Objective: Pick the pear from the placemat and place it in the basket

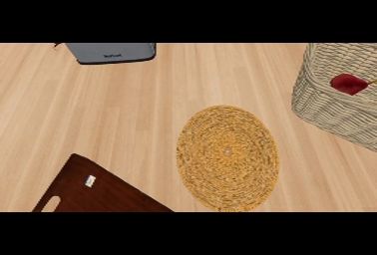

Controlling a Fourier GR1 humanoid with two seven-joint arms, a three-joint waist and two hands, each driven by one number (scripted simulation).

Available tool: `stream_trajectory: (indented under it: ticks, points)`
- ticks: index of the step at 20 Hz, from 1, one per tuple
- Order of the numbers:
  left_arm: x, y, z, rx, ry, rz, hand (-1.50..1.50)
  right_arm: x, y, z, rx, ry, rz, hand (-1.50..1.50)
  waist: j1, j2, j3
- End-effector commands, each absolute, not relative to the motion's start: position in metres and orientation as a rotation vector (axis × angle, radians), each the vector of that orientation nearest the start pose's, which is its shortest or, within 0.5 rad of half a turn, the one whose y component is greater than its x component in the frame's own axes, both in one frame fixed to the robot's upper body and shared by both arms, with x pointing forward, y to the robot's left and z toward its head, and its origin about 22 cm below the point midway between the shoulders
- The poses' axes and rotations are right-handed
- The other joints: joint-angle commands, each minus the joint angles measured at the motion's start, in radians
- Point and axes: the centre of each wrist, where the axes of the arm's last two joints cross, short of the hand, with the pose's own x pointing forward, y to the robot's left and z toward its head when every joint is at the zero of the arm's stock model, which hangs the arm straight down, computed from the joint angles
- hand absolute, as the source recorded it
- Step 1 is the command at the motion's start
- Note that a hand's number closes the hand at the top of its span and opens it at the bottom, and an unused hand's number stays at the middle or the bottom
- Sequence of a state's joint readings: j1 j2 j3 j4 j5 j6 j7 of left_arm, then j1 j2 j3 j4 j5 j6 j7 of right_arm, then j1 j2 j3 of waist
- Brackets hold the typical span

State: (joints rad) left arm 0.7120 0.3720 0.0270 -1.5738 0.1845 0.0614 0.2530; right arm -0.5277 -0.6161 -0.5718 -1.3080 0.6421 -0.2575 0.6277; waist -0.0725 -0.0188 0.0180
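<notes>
A round woven straw placemat (pixel 227 158) lies on the wooden counter, right of centre, with nothing on it. A pale wicker basket (pixel 324 107) stands at the right edge, partly cut off by the view. Inside it, near its top, rests a dark red pear-like fruit (pixel 348 83) with a thin stem. Neither of my hands shows in the head view.
A grey appliance (pixel 112 52) sits at the back left of the counter. A dark brown wooden cutting board (pixel 95 191) with a handle slot and a small white label lies at the front left, cut off by the lower edge.
</notes>
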Motion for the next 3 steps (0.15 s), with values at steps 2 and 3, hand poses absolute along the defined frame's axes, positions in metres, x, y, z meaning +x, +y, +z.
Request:
stream_trajectory:
  ticks: [2, 3]
  points:
    - [0.1017, 0.3318, -0.0404, 0.222, -0.951, 0.075, 0.00, 0.2786, -0.4722, 0.2148, -1.365, -1.138, -0.433, -1.50, -0.043, 0.005, -0.020]
    - [0.1038, 0.3349, -0.0365, 0.234, -0.957, 0.082, 0.00, 0.2729, -0.4766, 0.2211, -1.358, -1.139, -0.448, -1.50, -0.058, 0.003, -0.020]
